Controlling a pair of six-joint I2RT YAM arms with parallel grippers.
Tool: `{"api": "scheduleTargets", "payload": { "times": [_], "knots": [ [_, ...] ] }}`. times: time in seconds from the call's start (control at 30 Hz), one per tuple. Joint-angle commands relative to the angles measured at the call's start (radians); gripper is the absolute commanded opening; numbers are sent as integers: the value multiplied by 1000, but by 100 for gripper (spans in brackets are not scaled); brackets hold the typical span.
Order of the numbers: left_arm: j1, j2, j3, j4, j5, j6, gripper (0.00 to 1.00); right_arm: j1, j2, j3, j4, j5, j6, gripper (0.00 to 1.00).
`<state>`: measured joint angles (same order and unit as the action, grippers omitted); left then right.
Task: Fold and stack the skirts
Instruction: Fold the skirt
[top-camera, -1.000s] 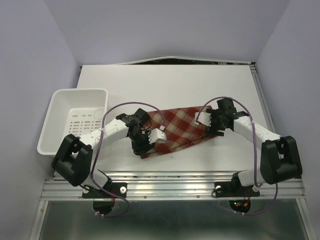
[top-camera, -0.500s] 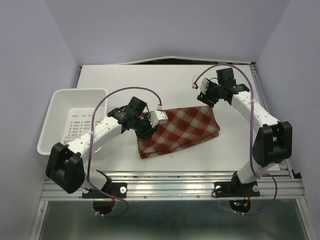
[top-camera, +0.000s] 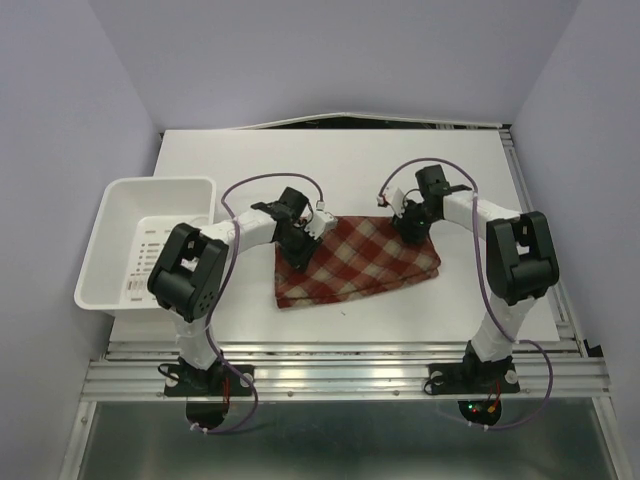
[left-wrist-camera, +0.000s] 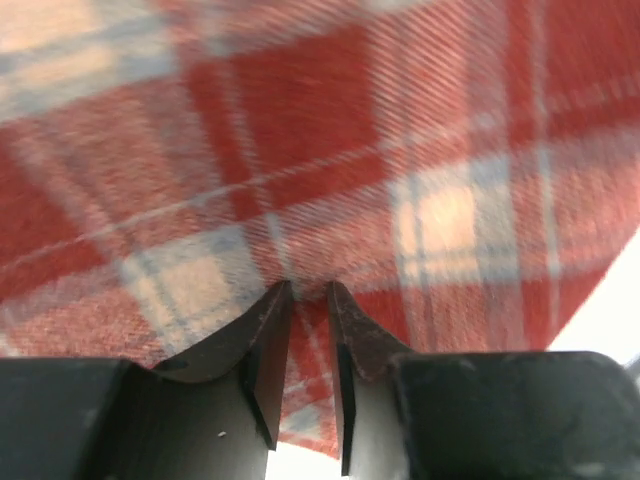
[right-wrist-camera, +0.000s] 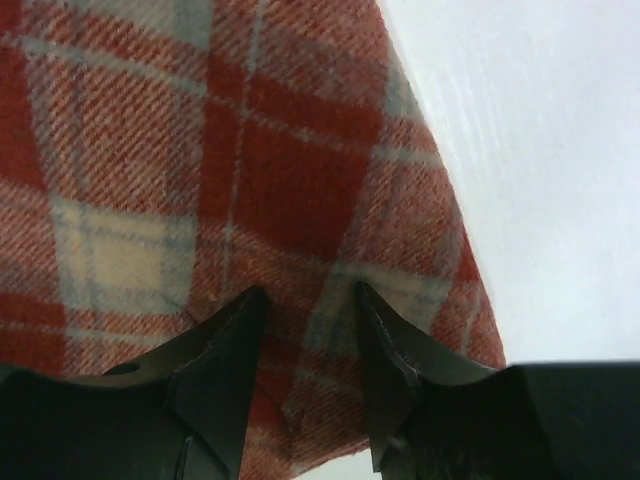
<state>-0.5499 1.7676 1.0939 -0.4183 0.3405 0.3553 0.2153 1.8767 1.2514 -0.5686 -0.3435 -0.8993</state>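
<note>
Skirt (top-camera: 360, 265) lies folded on the white table (top-camera: 400, 170), in the centre of the overhead view and slightly toward the near edge. It forms a compact, slightly slanted block with doubled layers showing along its lower and right edges. It probably sits there because that spot is within equal reach of both arms. The cloth is a soft woven twill, checked in red, maroon and cream. Up close its diagonal ribbing is plain, and it looks thick enough to hold a crease.

At the left of the frame, well apart from the cloth, stands the basket (top-camera: 160, 183). It is rigid white plastic with rounded corners and a perforated floor, and nothing shows inside it.

The two arms reach in from either side, one over each upper corner of the fold, as if to press or take the far edge.

The left gripper (top-camera: 299, 252) points down on the upper left corner. Its black, tapered fingers (left-wrist-camera: 265, 340) are drawn almost together with only a sliver between them. Whether they nip any cloth I cannot tell.

The right gripper (top-camera: 410, 228) sits on the upper right corner near the bare table. Its fingers (right-wrist-camera: 225, 350) are spread, with plaid showing in the gap, so it looks released.
</note>
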Motion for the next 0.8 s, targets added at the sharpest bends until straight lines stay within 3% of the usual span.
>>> {"api": "scheduleTargets", "payload": {
  "times": [0.0,0.07,0.17,0.3,0.4,0.47,0.57,0.77],
  "knots": [
    [48,119,87,41,-52,-32,32,-7,-66,-137,-33,52,0,48],
    [62,173,151,47,-90,-15,32,-7,-122,-197,-81,38,19,49],
    [82,324,377,7,-136,5,32,-7,-191,-231,-178,-43,74,53],
    [116,522,807,-54,-153,17,36,131,-258,-207,-289,-239,193,62],
    [130,526,980,-102,-85,22,42,183,-297,-143,-289,-380,341,66],
    [142,463,959,-70,-14,39,45,183,-297,-48,-271,-479,430,67],
    [145,272,772,25,14,85,49,174,-284,46,-269,-447,430,68],
    [140,-153,263,130,159,194,50,122,-272,-24,-238,-436,398,66]
  ]
}}
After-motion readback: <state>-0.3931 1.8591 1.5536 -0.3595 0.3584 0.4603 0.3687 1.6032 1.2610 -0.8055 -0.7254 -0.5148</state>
